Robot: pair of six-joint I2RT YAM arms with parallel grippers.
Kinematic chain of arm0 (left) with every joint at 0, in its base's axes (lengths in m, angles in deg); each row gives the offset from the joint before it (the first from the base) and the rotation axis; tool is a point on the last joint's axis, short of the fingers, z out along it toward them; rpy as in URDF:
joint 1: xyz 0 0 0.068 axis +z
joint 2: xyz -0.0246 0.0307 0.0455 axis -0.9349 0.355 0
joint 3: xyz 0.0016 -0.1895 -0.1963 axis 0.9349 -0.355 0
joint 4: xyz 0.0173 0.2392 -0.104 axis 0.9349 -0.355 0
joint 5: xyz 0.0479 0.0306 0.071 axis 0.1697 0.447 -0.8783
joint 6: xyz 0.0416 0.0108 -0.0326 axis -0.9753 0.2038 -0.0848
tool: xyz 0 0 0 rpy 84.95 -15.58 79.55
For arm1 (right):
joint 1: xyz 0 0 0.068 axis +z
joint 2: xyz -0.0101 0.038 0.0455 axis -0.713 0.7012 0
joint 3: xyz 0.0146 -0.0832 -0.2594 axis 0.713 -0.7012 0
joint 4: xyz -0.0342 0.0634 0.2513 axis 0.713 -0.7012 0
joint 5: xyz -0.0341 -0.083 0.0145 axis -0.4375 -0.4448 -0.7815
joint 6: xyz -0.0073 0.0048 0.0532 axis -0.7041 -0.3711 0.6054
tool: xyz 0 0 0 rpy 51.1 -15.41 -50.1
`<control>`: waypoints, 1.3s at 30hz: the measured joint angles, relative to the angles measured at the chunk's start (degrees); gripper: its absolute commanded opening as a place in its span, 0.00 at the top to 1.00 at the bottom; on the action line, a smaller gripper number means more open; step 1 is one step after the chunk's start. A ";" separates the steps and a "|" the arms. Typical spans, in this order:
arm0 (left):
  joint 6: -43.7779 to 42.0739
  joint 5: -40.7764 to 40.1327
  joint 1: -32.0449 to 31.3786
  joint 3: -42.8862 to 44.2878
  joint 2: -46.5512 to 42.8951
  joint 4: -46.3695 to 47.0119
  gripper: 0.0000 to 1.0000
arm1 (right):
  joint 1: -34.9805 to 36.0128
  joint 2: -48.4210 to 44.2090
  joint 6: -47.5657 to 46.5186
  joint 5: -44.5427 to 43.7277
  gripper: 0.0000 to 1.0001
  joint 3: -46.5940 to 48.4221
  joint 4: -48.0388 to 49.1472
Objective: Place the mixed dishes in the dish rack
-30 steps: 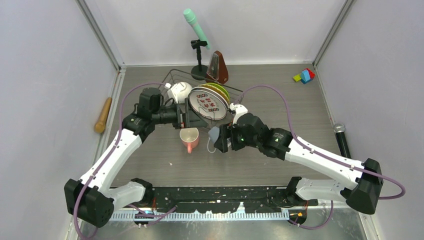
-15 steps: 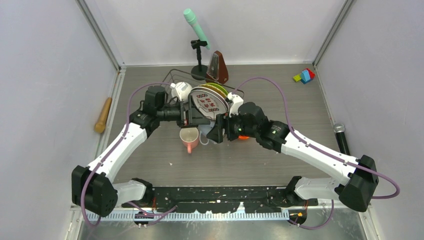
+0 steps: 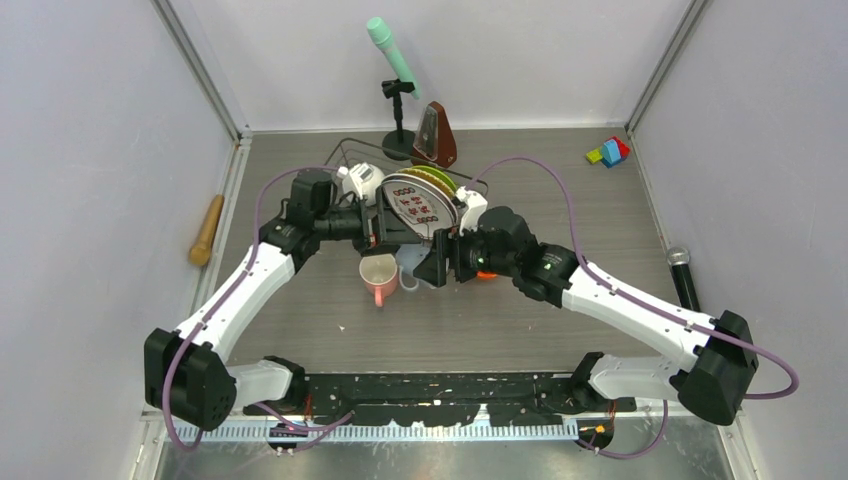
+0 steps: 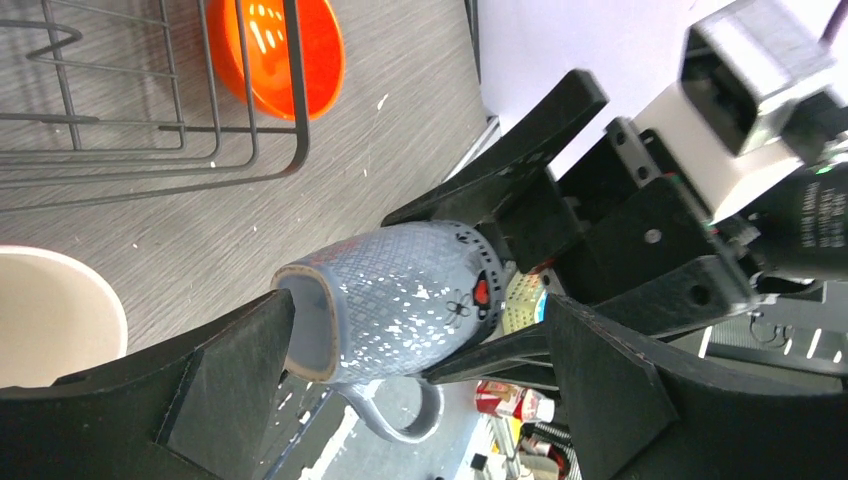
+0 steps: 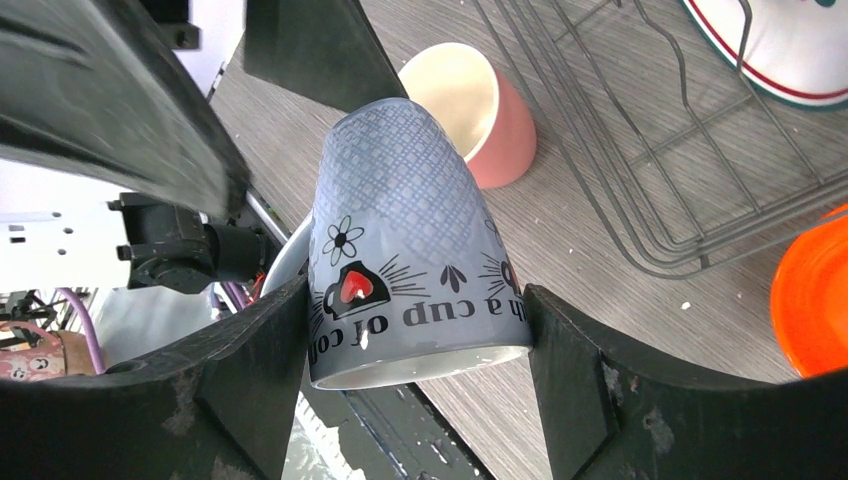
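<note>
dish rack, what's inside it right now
Three plates stand on edge in the rack: white red-marked plate in front, tan plate and green plate behind. A white bowl sits left of them. The left arm and right arm hide its near part.

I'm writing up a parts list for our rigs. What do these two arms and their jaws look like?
Both the left arm and the right arm have white link shells between chunky black joint housings. A purple cable loops loosely along each. The jaws are flat, matte black, wedge-shaped plates, scuffed with pale specks. A small green light glows near the right arm's wrist.
</note>
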 measured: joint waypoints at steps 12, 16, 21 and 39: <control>6.51 -1.84 2.62 1.64 0.55 -0.02 0.00 | -2.38 -4.48 0.07 -0.37 0.89 -6.82 2.86; 9.25 -1.84 2.84 1.64 1.42 -0.02 0.00 | -2.75 -6.88 -0.04 -0.66 0.89 -7.87 6.03; 13.31 -1.73 2.89 1.66 1.97 0.09 0.00 | -2.75 -8.44 -0.81 -0.68 0.89 -8.00 10.69; 28.50 2.56 3.13 -0.48 1.95 10.29 0.05 | -2.80 -2.62 -3.04 0.48 0.90 -7.52 23.54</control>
